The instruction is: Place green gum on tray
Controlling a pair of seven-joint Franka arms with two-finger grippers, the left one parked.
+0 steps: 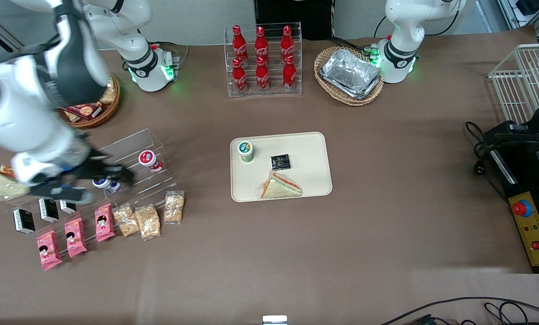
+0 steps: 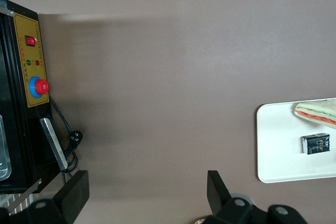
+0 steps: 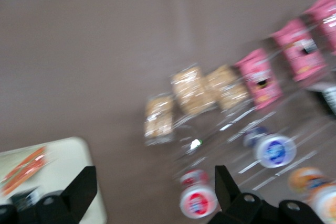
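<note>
From my console the job looks done: the beige tray [image 1: 314,149] sits mid-table, and the green gum [image 1: 246,150] stands upright on it at about ten o'clock from the tray's centre, lid up, apart from the black packet [image 1: 280,161] and the wrapped sandwich [image 1: 280,186] nearer the front camera. My right gripper [image 1: 113,174] is well away — over the clear stepped display rack [image 1: 133,146] toward the working arm's end of the table, high above the red-lidded gum canister [image 3: 198,201] and blue-lidded gum canister [image 3: 274,151]. Its fingers are spread wide with nothing between them. I judge nothing is left but parking the arm — the gum needs no nudge.
</note>
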